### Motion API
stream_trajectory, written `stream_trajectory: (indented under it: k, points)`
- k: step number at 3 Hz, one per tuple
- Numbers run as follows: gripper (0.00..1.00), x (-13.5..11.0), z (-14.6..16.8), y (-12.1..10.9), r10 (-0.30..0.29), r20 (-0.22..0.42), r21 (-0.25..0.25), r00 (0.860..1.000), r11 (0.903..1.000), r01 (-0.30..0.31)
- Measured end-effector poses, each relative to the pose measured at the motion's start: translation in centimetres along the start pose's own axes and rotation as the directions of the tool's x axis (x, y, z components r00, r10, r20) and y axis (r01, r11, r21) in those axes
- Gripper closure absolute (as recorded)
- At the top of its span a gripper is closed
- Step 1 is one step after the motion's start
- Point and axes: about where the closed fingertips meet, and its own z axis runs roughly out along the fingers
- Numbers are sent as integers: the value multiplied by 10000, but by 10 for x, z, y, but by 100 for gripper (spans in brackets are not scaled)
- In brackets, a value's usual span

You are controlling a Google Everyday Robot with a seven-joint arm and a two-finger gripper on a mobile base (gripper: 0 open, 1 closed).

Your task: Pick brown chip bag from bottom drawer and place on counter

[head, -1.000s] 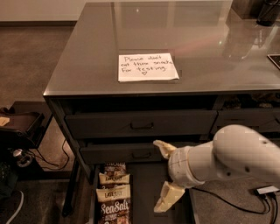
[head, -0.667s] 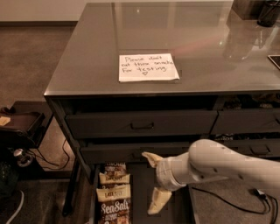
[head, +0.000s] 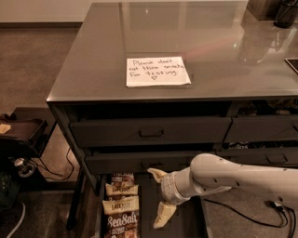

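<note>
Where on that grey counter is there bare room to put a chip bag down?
The counter is bare left of the paper note, behind it, and between it and the dark things at the far right corner. It is crowded in the bottom drawer: chip bags line its left side, and the open gripper hangs beside them.

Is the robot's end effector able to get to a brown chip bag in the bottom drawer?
Probably yes. The end effector hangs open over the bottom drawer, just beside the nearest brown chip bag, and nothing sits between them.
</note>
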Motion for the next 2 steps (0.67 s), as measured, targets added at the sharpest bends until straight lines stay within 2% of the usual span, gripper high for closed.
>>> stream_trajectory:
  k: [1, 2]
  points:
    - [0, 14, 13, 4, 146, 138, -58, 9998, 9999, -145]
    - [0, 36, 53, 4, 114, 407, 29, 9991, 9999, -116]
